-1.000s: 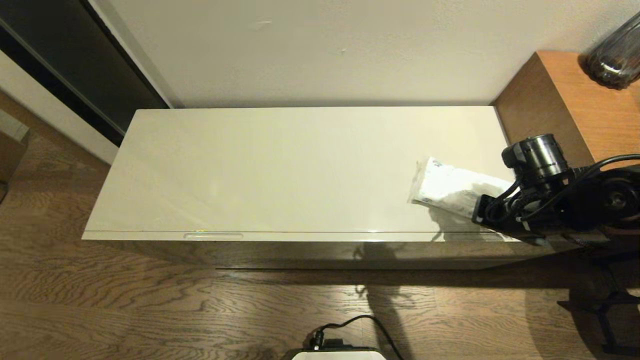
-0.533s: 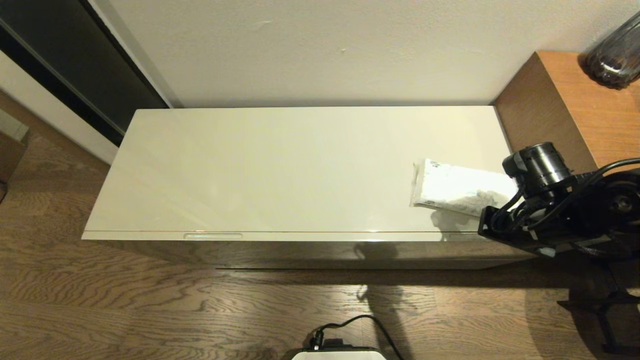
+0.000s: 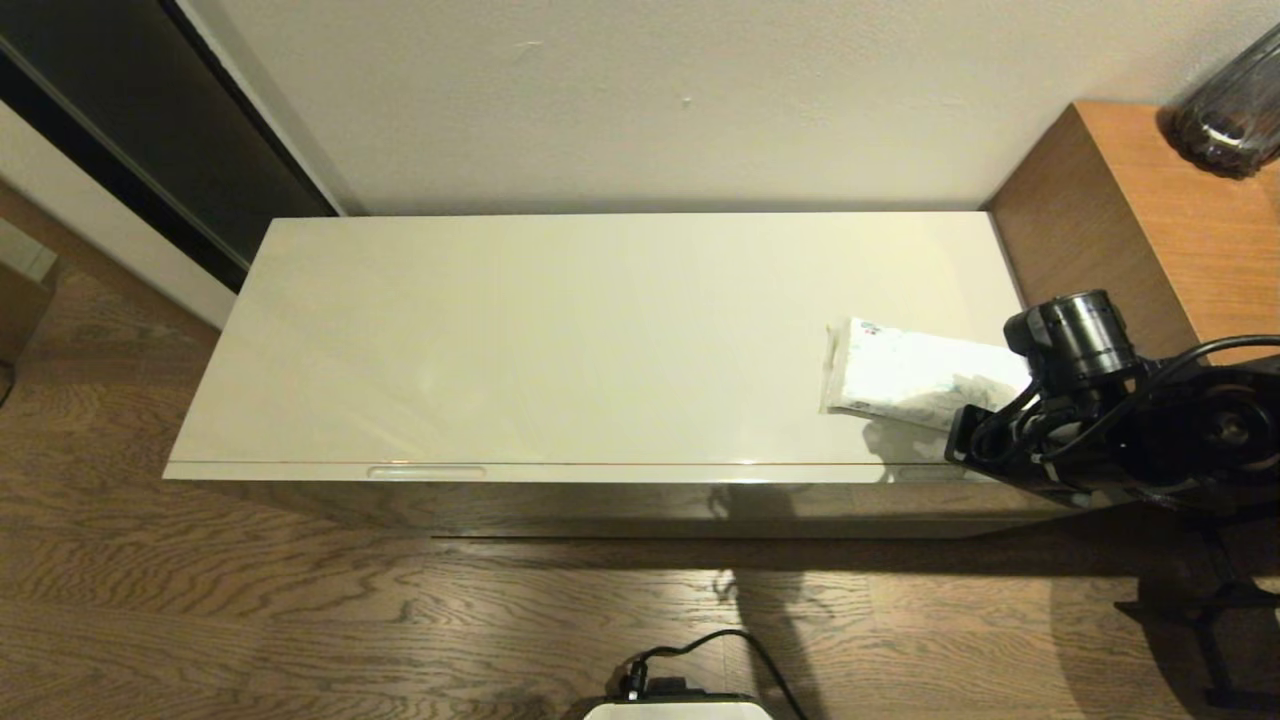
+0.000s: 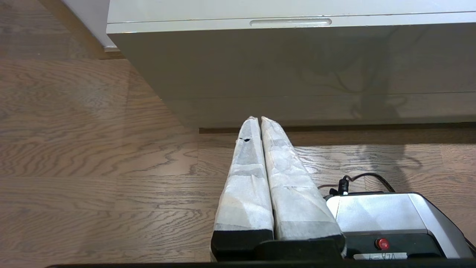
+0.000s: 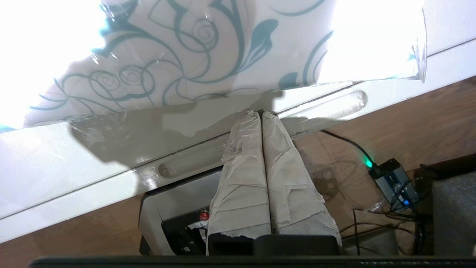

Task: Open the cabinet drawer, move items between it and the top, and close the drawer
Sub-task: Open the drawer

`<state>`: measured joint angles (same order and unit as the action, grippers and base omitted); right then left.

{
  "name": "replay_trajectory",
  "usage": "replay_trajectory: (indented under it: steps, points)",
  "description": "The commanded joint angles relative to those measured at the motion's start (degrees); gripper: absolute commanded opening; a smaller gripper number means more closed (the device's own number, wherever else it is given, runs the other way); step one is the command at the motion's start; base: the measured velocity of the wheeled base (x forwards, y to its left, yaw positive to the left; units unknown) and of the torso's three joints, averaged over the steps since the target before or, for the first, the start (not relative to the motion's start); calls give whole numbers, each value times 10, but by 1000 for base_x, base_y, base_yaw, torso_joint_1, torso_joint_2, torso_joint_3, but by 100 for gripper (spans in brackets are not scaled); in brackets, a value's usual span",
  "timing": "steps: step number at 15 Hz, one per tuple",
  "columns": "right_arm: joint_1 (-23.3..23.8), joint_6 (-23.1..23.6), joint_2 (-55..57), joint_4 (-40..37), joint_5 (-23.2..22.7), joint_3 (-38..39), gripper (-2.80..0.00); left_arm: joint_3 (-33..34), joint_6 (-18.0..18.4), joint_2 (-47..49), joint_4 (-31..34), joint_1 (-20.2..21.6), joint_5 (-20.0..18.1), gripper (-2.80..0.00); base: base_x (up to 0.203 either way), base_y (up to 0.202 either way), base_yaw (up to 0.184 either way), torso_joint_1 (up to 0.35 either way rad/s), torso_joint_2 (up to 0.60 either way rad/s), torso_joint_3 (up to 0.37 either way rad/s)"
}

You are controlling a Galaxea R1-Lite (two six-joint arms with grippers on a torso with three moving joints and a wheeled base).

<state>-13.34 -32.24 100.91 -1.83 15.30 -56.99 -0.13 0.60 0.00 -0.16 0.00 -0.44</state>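
The tissue pack (image 3: 915,383), tilted and partly under the right gripper (image 5: 259,111) a second ago, now lies flatter on the top (image 3: 560,330), its far end squared up, just ahead of the closed fingertips. The right arm (image 3: 1120,420) sits lower and slightly back from the pack.

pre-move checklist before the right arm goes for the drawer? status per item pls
1. Cabinet drawer shut, front flush under the top: ok.
2. Tissue pack lying flat on the top, near its right end: ok.
3. Right gripper empty and shut, tips at the front edge by a handle notch: ok.
4. Tips hooked in that notch: not ok, they sit beside it.
5. Left gripper parked low in front of the cabinet, shut, clear of the drawer front: ok.
6. Slippers' whereabouts: cannot tell, none in view.
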Motion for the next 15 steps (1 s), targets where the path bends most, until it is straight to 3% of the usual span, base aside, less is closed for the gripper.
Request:
replay_trajectory:
  steps: [1,8,15]
  points:
    - [0,-3,6,2,2,1,-280,0,0,1,0,0,0,-280,0,0,0,0,0,0]
    - [0,-3,8,8,3,36,-280,0,0,1,0,0,0,-280,0,0,0,0,0,0]
    - [0,-18,26,93,-13,114,-280,0,0,1,0,0,0,-280,0,0,0,0,0,0]
